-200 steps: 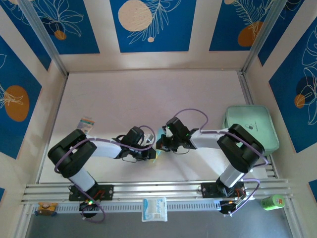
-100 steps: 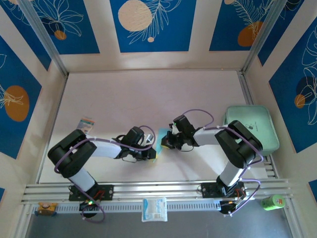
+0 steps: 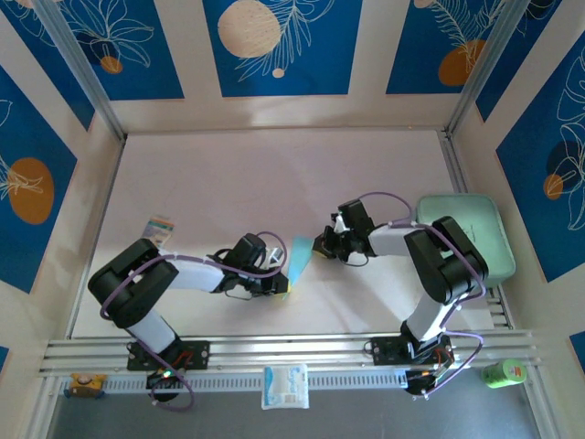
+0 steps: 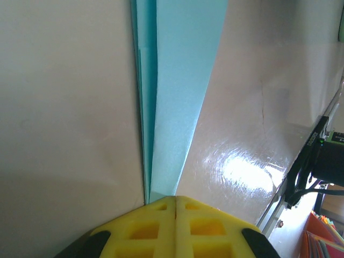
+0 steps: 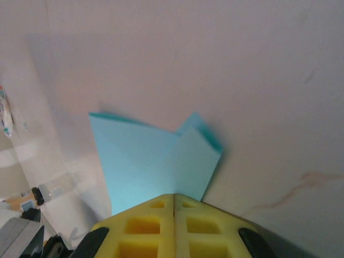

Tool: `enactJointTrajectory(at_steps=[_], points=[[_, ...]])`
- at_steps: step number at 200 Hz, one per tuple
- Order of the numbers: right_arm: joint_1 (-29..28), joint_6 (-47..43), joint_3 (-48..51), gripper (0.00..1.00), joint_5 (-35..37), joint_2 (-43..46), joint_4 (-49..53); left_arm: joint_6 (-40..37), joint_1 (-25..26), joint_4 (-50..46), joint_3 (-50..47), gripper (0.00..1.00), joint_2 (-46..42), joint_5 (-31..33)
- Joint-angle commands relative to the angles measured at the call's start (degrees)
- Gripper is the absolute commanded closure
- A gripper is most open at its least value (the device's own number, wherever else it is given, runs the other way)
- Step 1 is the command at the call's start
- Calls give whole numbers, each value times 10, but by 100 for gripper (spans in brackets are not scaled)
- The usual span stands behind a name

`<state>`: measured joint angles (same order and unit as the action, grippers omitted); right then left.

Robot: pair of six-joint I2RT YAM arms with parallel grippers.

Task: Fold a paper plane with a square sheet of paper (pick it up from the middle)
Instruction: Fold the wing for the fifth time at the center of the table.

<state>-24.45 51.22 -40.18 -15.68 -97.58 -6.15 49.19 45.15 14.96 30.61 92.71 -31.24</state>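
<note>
Right pincer (image 5: 174, 198) moved right, creasing paper plane (image 5: 156, 161)

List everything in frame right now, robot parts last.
paper plane: 1, light blue, partly folded, mid-table between the tools
tray: 1, mint green, right edge of the table, partly under the right arm
small packet: 1, multicoloured, left side of the table
white packet: 1, white, near rail, centre
green container: 1, green, near right corner, off the table
small item: 1, orange and blue, near left corner; too small to identify
table: 1, pale
left tool: 1, yellow pads, shut on the plane's near end
right tool: 1, yellow pads, shut, pressing on the plane's far end
</note>
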Motion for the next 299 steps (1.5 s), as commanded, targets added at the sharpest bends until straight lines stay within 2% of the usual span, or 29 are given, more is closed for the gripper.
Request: enactJointTrajectory(at_steps=[1, 44, 78, 124, 161, 200, 242, 299], points=[[22, -18, -16, 94, -11, -8, 22, -1, 7, -60, -17, 100, 13, 21], [41, -33, -36, 94, -15, 7, 50, -2, 7, -63, -14, 100, 13, 22], [38, -38, -33, 93, -5, 61, 74, -3, 7, -65, -13, 100, 12, 23], [-1, -24, 1, 90, -38, 89, 30, -2, 8, -66, -12, 100, 11, 25], [-44, -24, -8, 92, -44, 42, 21, -2, 7, -69, -7, 100, 9, 24], [-40, -11, -6, 97, -48, -20, 6, 5, 8, -66, 7, 100, -8, 10], [-41, -11, -3, 98, -50, -29, 5, -6, 8, -100, 65, 100, -61, 27], [-39, -6, 3, 98, -51, -26, 0, -51, 6, -148, 177, 100, 65, 8]])
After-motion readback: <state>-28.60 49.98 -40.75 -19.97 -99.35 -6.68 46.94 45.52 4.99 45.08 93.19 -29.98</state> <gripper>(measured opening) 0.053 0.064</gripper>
